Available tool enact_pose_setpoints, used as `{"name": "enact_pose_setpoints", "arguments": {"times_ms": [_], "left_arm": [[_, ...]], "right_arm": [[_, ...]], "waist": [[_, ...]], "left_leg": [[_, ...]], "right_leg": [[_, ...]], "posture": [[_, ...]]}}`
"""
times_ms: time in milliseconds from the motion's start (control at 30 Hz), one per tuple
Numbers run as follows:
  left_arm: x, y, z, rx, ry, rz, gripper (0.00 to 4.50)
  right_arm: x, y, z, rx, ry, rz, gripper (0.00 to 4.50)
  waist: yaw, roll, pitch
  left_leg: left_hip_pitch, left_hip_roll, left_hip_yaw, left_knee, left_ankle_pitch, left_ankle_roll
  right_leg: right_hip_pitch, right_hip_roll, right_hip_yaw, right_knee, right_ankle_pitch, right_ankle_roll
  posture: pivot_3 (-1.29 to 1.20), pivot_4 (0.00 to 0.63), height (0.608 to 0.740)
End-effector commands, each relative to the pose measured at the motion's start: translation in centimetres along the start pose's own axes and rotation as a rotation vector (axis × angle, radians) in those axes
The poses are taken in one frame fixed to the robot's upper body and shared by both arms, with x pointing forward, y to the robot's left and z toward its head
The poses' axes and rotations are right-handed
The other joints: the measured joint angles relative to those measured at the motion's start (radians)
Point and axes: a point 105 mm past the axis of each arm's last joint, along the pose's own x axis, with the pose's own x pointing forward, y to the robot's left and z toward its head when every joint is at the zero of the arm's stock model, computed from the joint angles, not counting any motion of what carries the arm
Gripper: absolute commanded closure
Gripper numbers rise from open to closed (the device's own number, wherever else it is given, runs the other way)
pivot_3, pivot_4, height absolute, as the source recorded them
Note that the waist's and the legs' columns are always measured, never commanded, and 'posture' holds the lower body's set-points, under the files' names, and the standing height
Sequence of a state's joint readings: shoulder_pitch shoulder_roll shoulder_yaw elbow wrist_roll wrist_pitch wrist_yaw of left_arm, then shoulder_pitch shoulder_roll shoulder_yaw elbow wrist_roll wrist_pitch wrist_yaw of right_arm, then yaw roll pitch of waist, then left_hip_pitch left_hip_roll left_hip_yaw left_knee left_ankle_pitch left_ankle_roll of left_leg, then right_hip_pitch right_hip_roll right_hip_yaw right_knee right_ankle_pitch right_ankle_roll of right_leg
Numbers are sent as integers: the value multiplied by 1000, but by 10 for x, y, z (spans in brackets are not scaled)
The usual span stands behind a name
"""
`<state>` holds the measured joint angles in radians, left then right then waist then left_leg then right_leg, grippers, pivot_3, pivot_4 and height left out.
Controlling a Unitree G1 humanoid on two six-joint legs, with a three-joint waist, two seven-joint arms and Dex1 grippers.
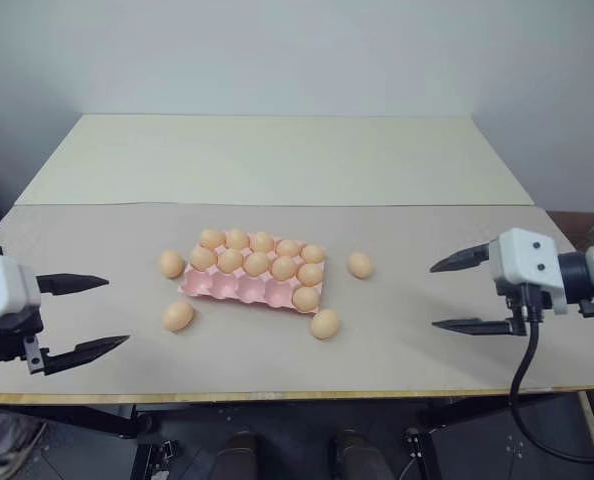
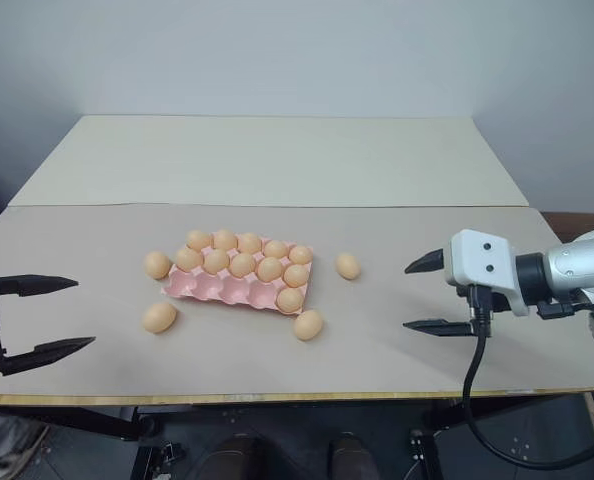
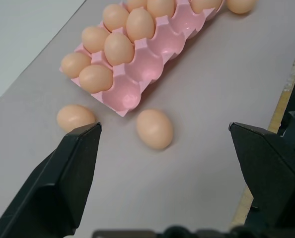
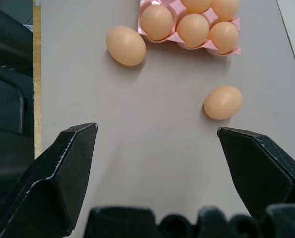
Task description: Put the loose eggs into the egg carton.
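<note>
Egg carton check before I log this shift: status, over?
Left hand and right hand open, empty, apart from everything. Egg carton: eleven eggs seated, four front cups bare. Four loose eggs on the table around it. Nothing in the way.

Left gripper (image 1: 87, 313) at table's left edge, near front corner, raised clear of surface. Black fingers (image 1: 73, 283) spread wide, one above other, tips aimed inward toward table's middle, tilted slightly down. White wrist housing behind fingers. Nothing between fingers.

Right gripper (image 1: 450, 295) at table's right edge, near front, also clear of surface. Fingers (image 1: 464, 258) spread wide, one above other, tips aimed inward and slightly down. White wrist housing, grey forearm, black cable hanging below wrist. Nothing held. Both grippers face each other, well apart.
</note>
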<state>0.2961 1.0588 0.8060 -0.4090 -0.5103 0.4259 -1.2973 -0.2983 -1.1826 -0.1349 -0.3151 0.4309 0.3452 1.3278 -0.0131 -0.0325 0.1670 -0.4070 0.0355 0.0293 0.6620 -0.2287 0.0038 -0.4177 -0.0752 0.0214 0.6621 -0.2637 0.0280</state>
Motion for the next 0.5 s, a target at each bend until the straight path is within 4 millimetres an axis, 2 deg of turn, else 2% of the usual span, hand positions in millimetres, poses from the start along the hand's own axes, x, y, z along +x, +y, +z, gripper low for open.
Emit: {"name": "enact_pose_setpoints", "arguments": {"times_ms": [33,500], "left_arm": [[-6,4,11,33,-27,55,36],[-4,5,14,41,-44,48,36]], "right_arm": [[-5,-5,7,-51,-8,-28,0],[-4,-5,7,-48,-10,-28,0]], "waist": [[0,0,0],[0,0,0]], "left_leg": [[0,0,0,0,0,0],[0,0,0,0,0,0]], "right_leg": [[0,0,0,0,0,0],[0,0,0,0,0,0]], "posture": [[0,150,740],[0,150,740]]}}
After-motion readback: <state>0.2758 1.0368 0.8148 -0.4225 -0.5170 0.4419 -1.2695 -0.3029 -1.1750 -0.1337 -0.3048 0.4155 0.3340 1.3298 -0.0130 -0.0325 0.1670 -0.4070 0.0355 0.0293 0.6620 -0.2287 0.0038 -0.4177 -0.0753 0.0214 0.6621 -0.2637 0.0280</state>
